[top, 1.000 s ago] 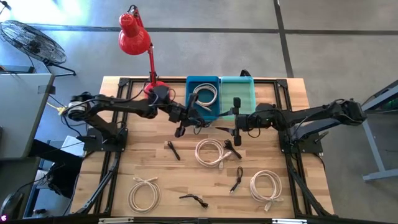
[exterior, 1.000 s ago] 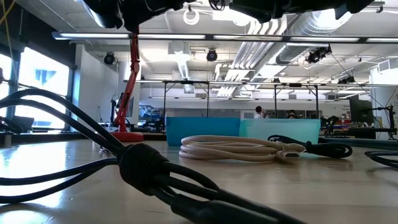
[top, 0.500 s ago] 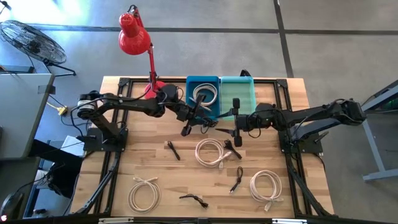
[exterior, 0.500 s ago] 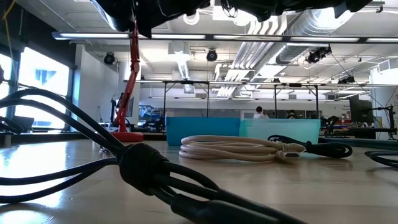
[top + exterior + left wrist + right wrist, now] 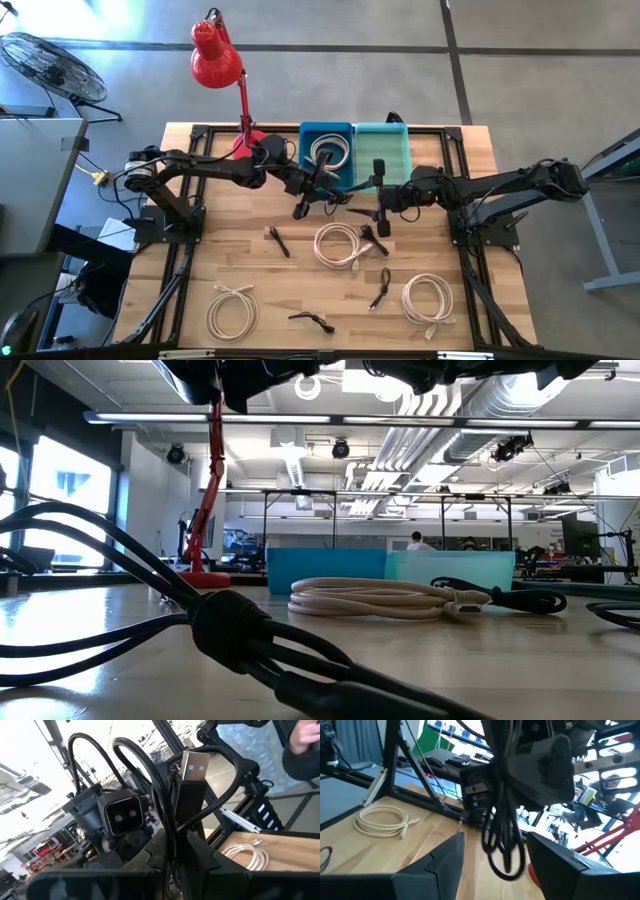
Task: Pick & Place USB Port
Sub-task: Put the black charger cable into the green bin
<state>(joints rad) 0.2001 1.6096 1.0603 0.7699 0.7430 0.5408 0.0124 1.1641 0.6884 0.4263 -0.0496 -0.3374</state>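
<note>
Holding a black USB cable above the bins

Spreading under both my arms is the wooden table, the biggest thing in sight. At its twelve o'clock edge stand two bins side by side: the blue bin, which has a cream coil in it, and the teal bin just to its three o'clock. A red lamp rises from the table's eleven o'clock corner.

My left gripper hangs just off the blue bin's six o'clock rim, clenched on the black USB cable; in my left wrist view its loops bunch between my fingers and the silver plug points up. My right gripper sits close at three o'clock of the left one, fingers half open and grasping nothing, with the dangling black loops showing just ahead of them.

Loose on the table lie three cream cable coils, one near the centre, one toward five o'clock, one toward seven o'clock, and small black cables scattered between them
</note>
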